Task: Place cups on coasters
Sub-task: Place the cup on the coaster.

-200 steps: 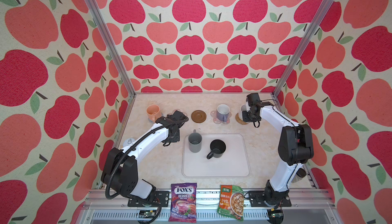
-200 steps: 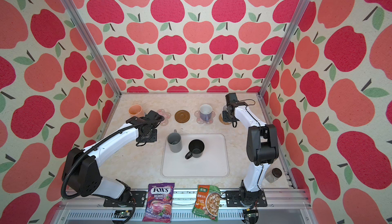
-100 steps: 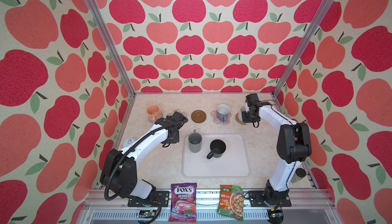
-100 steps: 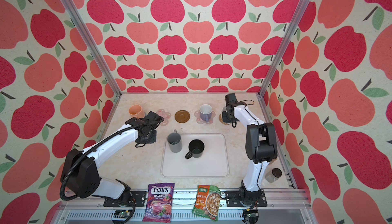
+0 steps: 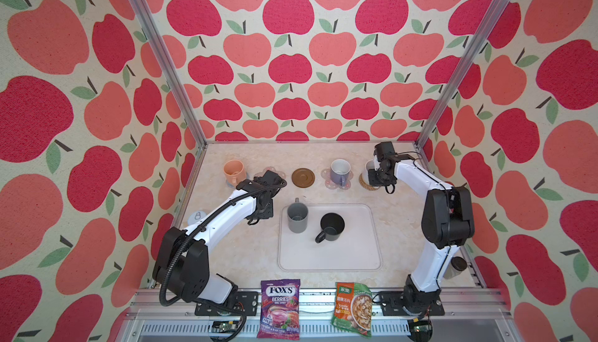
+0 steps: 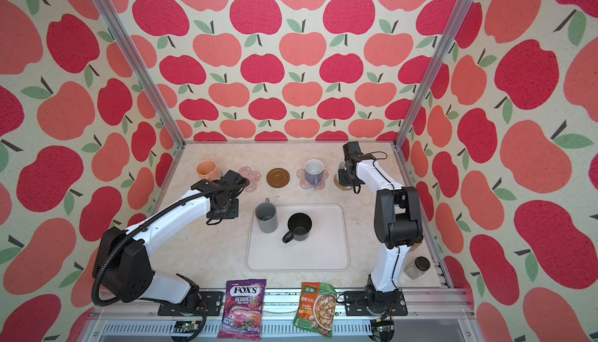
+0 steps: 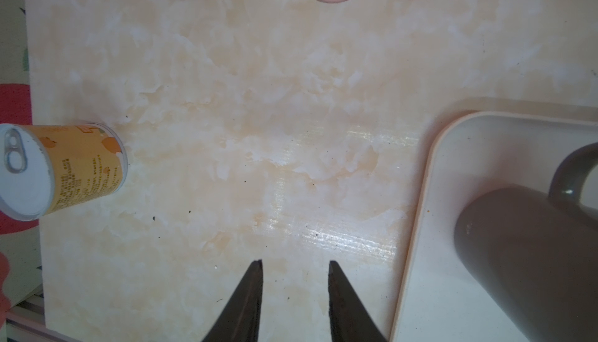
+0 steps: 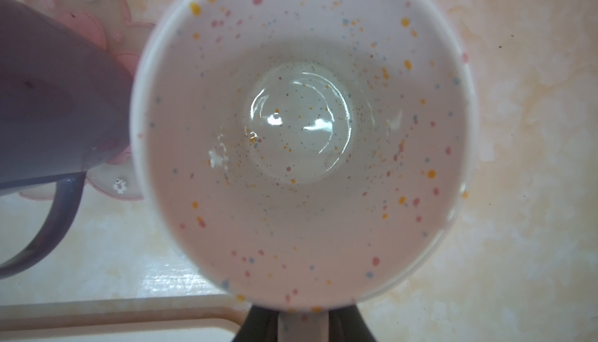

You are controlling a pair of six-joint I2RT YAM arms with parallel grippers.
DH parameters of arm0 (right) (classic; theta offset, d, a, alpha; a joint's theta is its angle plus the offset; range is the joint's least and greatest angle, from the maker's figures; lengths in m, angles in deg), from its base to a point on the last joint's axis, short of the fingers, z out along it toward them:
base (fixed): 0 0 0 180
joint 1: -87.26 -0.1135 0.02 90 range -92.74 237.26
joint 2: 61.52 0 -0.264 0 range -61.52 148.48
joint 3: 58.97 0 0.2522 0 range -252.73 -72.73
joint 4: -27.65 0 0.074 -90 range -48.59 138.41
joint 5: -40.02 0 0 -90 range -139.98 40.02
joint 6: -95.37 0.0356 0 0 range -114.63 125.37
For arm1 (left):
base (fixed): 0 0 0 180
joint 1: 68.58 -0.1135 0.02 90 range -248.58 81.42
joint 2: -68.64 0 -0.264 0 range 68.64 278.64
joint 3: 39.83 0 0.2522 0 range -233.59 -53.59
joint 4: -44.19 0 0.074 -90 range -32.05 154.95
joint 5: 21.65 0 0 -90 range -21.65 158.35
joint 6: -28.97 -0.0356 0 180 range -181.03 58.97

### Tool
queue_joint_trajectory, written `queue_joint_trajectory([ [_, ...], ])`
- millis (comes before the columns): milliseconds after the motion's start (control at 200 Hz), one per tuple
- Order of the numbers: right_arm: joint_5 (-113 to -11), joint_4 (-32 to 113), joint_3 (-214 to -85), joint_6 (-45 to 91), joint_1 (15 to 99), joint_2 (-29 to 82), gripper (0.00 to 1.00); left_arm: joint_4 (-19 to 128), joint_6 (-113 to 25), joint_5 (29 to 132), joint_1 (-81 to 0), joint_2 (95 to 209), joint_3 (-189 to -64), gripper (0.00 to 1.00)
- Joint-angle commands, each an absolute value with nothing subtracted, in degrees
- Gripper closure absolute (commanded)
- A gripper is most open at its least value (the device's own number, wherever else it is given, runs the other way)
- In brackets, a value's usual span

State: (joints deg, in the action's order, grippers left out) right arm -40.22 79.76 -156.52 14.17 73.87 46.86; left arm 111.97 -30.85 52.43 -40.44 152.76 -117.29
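Both top views overlook the whole tabletop [image 5: 249, 256]; wrist cameras face down, close.

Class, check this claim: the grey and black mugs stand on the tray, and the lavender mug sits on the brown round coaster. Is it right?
No. The lavender mug sits on a pink flower coaster; the brown round coaster is bare, as both top views show. The grey mug and black mug do stand on the tray.

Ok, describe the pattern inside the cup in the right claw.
The cup is white with orange, pink and blue speckles; right wrist view shows it best.
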Motion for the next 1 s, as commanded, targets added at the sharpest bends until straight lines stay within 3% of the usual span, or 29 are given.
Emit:
queue_joint_trajectory([
  [0,-39.94,78.82,-159.65,13.99,73.76,47.28,1.00,113.32,-30.35,51.54,-40.77,153.74,-117.17,0.64],
  [415,-38.32,82.58,-162.69,14.11,73.70,49.67,1.00,113.85,-30.70,51.80,-40.73,154.51,-118.34,0.64],
  [995,-38.85,85.73,-163.54,14.96,73.63,49.64,0.80,114.20,-30.29,51.83,-40.70,153.90,-118.21,0.63],
])
